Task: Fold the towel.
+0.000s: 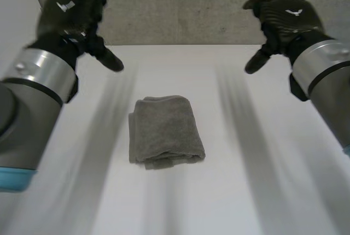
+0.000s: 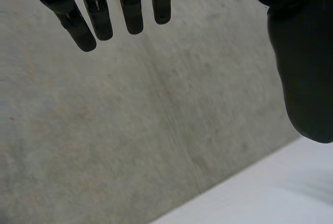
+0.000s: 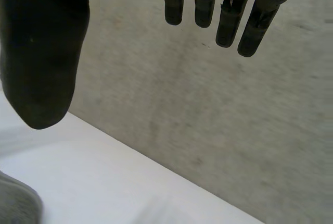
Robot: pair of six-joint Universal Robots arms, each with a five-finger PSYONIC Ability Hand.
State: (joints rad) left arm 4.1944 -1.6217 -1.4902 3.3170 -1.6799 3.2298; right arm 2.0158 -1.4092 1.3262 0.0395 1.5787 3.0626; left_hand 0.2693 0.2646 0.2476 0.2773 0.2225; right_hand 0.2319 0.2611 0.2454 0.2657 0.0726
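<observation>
The towel is lying as a folded bundle at the centre of the table. Your left hand at ten o'clock and right hand at two are hovering well clear of it, fingers spread, holding nothing. The folding is looking done, so you are likely needing only a tidiness check.

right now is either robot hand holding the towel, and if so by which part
Nothing is held. The left robot hand and the right robot hand are both open, clear of the folded towel lying on the table.
</observation>
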